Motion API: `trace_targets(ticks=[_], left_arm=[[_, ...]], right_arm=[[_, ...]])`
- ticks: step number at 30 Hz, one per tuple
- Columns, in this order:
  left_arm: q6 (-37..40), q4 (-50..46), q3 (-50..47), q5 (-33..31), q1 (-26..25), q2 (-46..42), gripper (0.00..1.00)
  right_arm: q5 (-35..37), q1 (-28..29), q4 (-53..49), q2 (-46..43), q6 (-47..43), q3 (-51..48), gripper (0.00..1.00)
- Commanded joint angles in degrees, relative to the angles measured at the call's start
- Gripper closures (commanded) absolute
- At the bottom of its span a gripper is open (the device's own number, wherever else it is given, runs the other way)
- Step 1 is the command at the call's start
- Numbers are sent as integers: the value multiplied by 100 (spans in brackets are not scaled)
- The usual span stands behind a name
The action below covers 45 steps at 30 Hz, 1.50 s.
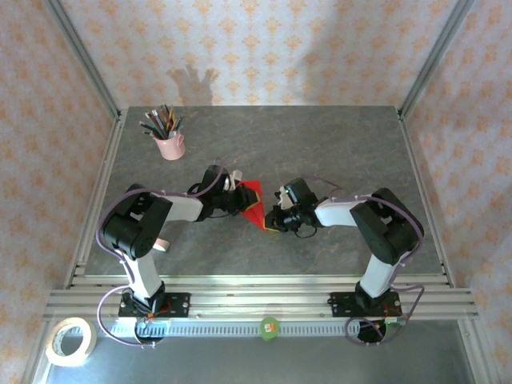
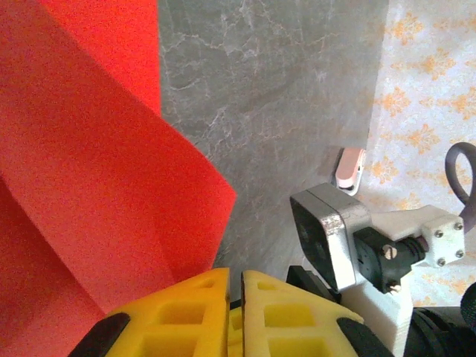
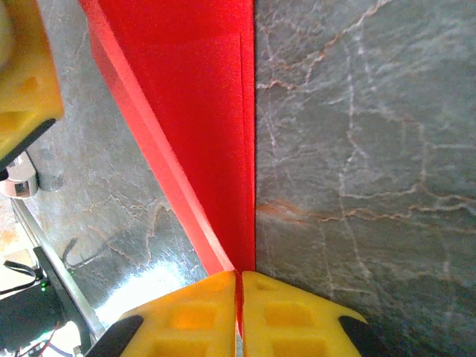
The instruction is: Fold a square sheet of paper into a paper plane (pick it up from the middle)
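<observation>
**Desk:** What's at the centre of the shot?

**Photographer:** The paper plane (image 1: 253,202), bright red and partly folded, at the middle of the table (image 1: 336,144), lifted between two robot arms. The right wrist view shows a long straight crease running down its length (image 3: 201,111).

**Desk:** Who has hold of it?

**Photographer:** The right tool (image 3: 239,286) pinches it, with the creased edge running straight into the slit between its yellow fingers. The left tool (image 2: 234,286) has its fingers slightly apart. A red flap (image 2: 89,186) lies against one finger, but I cannot tell whether any layer is caught.

**Desk:** Anything else on the table?

**Photographer:** A pink cup (image 1: 170,146) of pencils near the far left corner, well apart. A roll of tape (image 1: 70,340) sits off the table, beyond the near left corner.

**Desk:** What could go wrong?

**Photographer:** The sheet looks thin. If the arms pull apart, it could tear at the right pinch or slide out of it. If the left tool has no real hold, the flap may spring open and spoil the fold. The two tools (image 1: 234,190) (image 1: 272,218) also work near each other, so a careless swing could knock them together.
</observation>
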Motion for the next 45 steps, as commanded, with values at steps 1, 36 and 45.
trace_targets(ticks=[1, 36, 45], left_arm=[[143, -113, 170, -45, -21, 177, 87], [180, -227, 672, -27, -125, 952, 90], [322, -832, 739, -325, -123, 1085, 90]], right_arm=[[448, -40, -192, 284, -1, -194, 91], [556, -49, -256, 358, -64, -225, 91], [542, -46, -227, 190, -51, -242, 88]])
